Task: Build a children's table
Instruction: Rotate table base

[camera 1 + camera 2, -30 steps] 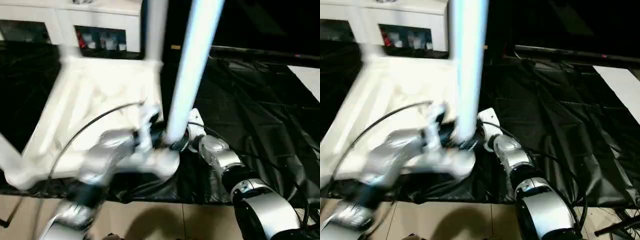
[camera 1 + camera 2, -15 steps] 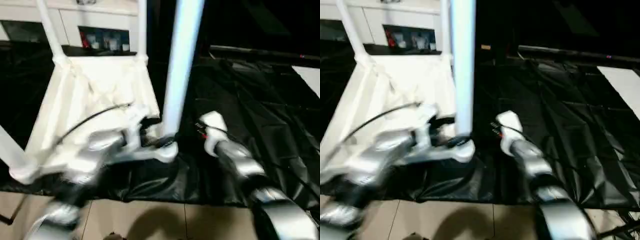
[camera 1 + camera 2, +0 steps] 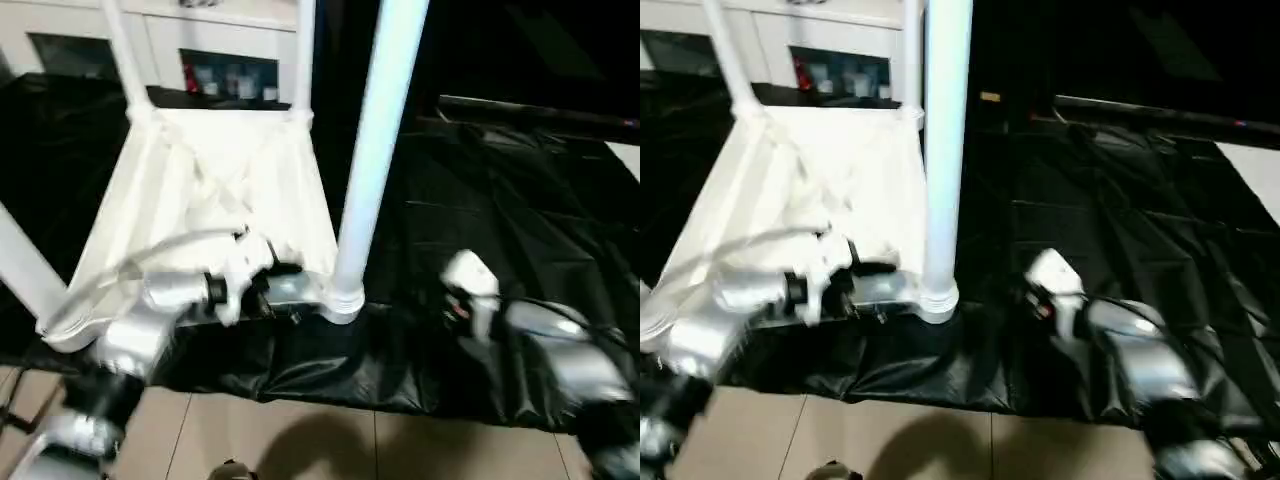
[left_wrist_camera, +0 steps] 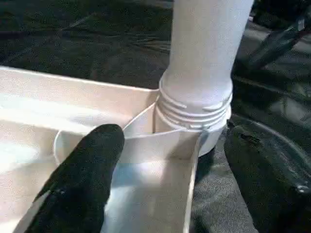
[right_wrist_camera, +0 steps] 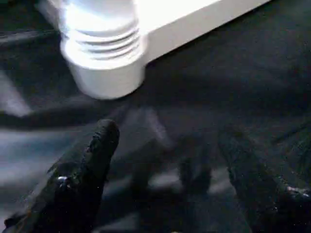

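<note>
On the black-covered table, the children's table lies upside down with white legs standing up from its corner sockets. At the near corner, the left pincer is spread astride the rim beside the near leg, one finger inside. Well apart, the right pincer hangs spread over black cloth, holding nothing.

The children's table lies inverted on the work table, at 10 o'clock. Its legs stand upright at the corners; the nearest leg stands at 12 o'clock.
</note>
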`<state>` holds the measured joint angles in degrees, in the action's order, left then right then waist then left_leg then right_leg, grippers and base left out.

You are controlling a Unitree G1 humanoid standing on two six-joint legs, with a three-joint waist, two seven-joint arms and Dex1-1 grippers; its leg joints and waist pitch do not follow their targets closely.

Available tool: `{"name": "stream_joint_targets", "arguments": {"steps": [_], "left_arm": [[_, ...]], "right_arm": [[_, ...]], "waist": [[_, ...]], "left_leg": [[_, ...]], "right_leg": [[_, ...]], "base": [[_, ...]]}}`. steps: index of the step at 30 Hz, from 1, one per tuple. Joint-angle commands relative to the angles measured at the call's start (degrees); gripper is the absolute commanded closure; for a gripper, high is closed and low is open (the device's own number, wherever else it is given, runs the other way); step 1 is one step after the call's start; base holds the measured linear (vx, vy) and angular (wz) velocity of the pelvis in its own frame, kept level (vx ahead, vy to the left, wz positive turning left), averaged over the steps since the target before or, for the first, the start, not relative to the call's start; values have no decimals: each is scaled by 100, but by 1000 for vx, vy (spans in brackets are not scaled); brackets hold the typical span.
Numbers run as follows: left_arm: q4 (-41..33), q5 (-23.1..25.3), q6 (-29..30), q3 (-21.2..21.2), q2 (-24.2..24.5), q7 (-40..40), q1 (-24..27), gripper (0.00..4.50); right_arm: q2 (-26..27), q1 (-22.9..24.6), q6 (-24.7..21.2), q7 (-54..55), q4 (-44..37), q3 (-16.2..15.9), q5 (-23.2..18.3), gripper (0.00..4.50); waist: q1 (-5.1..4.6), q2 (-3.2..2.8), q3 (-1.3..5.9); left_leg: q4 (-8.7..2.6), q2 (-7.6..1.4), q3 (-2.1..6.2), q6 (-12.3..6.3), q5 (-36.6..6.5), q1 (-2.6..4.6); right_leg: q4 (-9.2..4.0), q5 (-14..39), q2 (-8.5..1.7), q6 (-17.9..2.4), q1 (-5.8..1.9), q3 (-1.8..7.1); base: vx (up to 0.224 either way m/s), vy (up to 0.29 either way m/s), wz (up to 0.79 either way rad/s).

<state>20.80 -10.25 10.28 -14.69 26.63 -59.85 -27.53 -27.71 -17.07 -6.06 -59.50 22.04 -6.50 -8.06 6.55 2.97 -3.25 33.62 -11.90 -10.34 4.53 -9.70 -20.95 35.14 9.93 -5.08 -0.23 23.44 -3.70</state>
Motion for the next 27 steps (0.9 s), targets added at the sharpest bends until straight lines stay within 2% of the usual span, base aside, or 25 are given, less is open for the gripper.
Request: {"name": "stream_joint_targets", "arguments": {"steps": [1,2,5,7,8,11,16,20,21,24,27], "left_arm": [[139,113,5,-172,38,-253,-83,99],[265,101,92,-223,62,-428,-145,105],[438,159,111,-324,98,-605,-218,144],[571,205,52,-364,107,-702,-269,152],[667,244,11,-382,110,-731,-305,177],[921,352,-105,-383,90,-713,-406,198],[1302,443,-241,-369,59,-703,-556,243],[1523,488,-303,-348,23,-740,-655,280],[1558,503,-321,-358,22,-755,-674,301],[1738,616,-393,-440,43,-890,-762,320],[1862,743,-476,-521,85,-978,-818,347]], "right_arm": [[-122,49,-245,-200,-364,-27,-183,44],[-200,124,-431,-293,-575,-57,-263,40],[-269,195,-591,-413,-781,-123,-319,1],[-286,228,-671,-425,-901,-125,-337,0],[-287,233,-708,-418,-950,-123,-339,0],[-292,233,-803,-410,-1038,-116,-334,0],[-325,245,-949,-381,-1178,-142,-362,0],[-318,242,-965,-339,-1190,-148,-330,0],[-316,241,-964,-332,-1189,-149,-326,0],[-319,254,-1030,-321,-1246,-142,-339,0],[-336,256,-1048,-310,-1258,-159,-334,0]], "waist": [[15,-43,368],[8,-68,367],[-10,-64,377],[-4,-69,373],[3,-59,371],[11,-67,362],[28,-56,369],[29,-68,359],[24,-63,348],[16,-78,319],[13,-71,324]], "left_leg": [[-441,-113,40,-64,-1695,58],[-443,-113,43,-63,-1656,51],[-427,-118,33,-67,-1639,61],[-431,-126,37,-47,-1675,69],[-431,-123,36,-41,-1696,76],[-441,-122,44,-4,-1772,79],[-441,-127,50,11,-1716,76],[-446,-124,55,49,-1867,89],[-447,-116,53,54,-1925,87],[-465,-115,72,85,-2154,113],[-470,-122,95,103,-2249,136]], "right_leg": [[-438,1549,-264,-909,-291,228],[-433,1519,-271,-935,-291,228],[-429,1436,-272,-1031,-282,227],[-438,1512,-284,-1053,-276,224],[-446,1566,-276,-1037,-274,223],[-456,1681,-283,-1009,-269,220],[-447,1637,-306,-984,-280,224],[-480,1907,-312,-941,-267,220],[-497,2010,-309,-911,-263,218],[-550,2463,-320,-787,-248,210],[-589,2782,-345,-662,-240,208]], "base": [[0,0,0],[0,0,0],[0,0,0],[0,0,0],[0,0,0],[0,0,0],[0,0,0],[0,0,0],[0,0,0],[0,0,0],[0,0,0]]}}
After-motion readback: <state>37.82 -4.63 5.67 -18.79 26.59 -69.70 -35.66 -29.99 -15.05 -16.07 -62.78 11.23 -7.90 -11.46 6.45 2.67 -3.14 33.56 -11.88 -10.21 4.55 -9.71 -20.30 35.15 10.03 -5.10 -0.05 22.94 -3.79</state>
